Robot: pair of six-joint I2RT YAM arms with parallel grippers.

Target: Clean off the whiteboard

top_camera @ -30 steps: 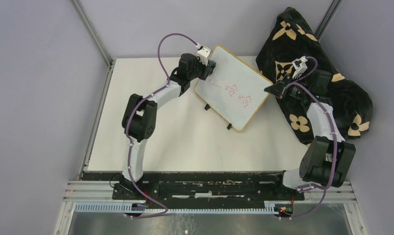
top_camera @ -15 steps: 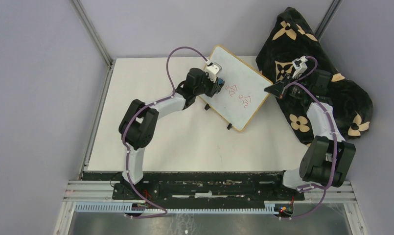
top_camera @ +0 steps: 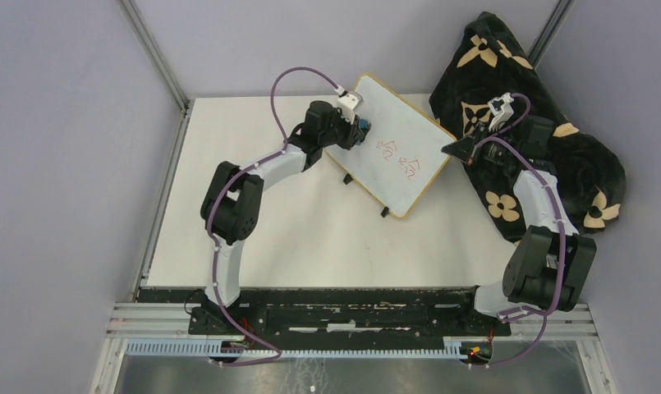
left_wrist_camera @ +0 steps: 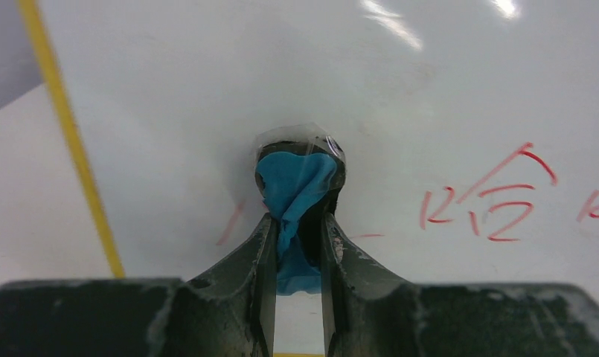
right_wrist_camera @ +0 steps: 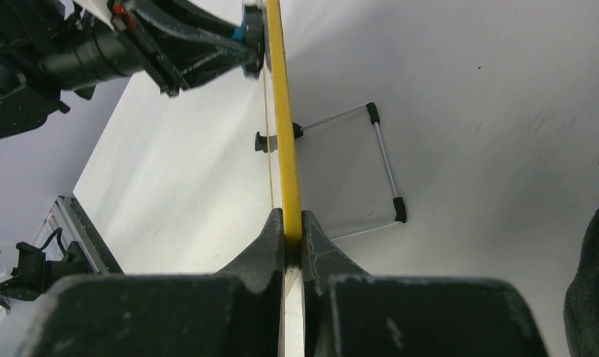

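Observation:
The whiteboard (top_camera: pixel 405 123) stands tilted at the back of the table, with red handwritten marks (top_camera: pixel 399 158) on its lower half. My left gripper (top_camera: pixel 361 127) is over the board's left part, shut on a small blue eraser (left_wrist_camera: pixel 296 186) whose tip presses on the white surface. The red marks (left_wrist_camera: pixel 489 208) lie to the eraser's right, and a faint red streak (left_wrist_camera: pixel 231 222) to its left. My right gripper (top_camera: pixel 452 149) is shut on the board's right edge. In the right wrist view the yellow frame (right_wrist_camera: pixel 281 111) runs between the fingers of that gripper (right_wrist_camera: pixel 292 216).
A black blanket with beige flower prints (top_camera: pixel 548 156) is heaped at the back right, under my right arm. The board's wire stand with black feet (right_wrist_camera: pixel 385 163) rests on the white table (top_camera: pixel 253 230). Metal posts and purple walls close in the back.
My left gripper swept the eraser down and right across the board, then back up and left. The leftmost red marks are partly gone. The right arm has not moved.

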